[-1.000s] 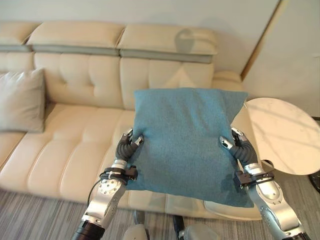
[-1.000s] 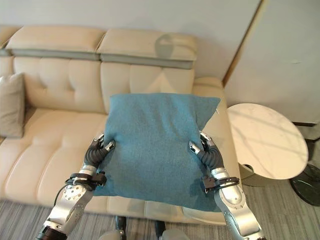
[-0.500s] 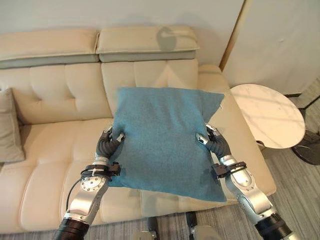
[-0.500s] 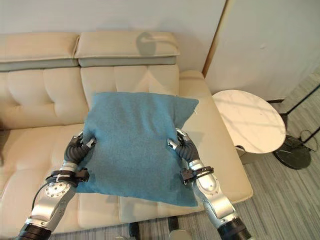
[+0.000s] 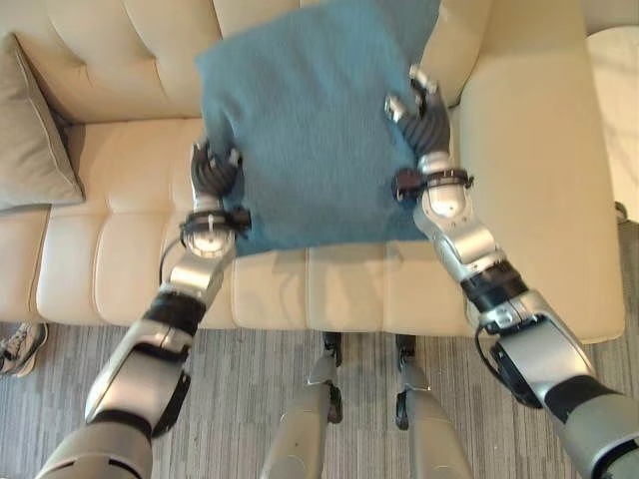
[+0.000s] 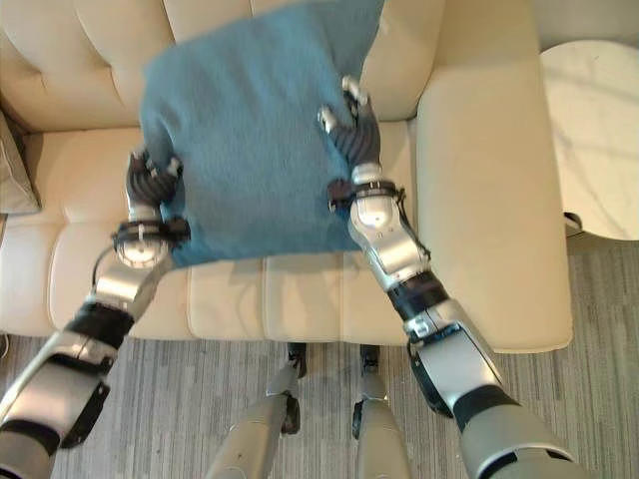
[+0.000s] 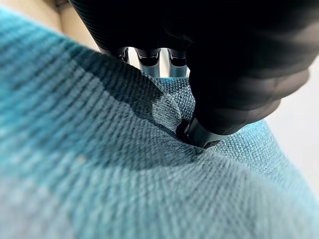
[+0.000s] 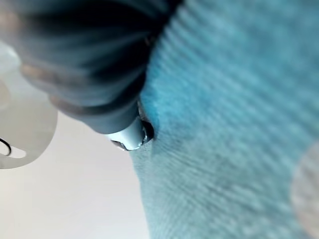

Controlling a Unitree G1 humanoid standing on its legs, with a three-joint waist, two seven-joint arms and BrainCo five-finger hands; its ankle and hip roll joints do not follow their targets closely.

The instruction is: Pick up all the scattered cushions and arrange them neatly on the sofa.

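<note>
While both hands grip it, the blue cushion [image 5: 310, 120] hangs above the sofa [image 5: 529, 200].
Left hand [image 5: 212, 172] and right hand [image 5: 424, 115] fingers pinch its side edges, frame centre.

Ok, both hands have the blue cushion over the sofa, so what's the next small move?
Probably lower it against the backrest: the left hand and right hand grip the blue cushion above the sofa seat, beside its armrest.

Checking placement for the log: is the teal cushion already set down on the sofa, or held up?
Held up. Left hand and right hand pinch the teal cushion by its side edges above the sofa seat.
</note>
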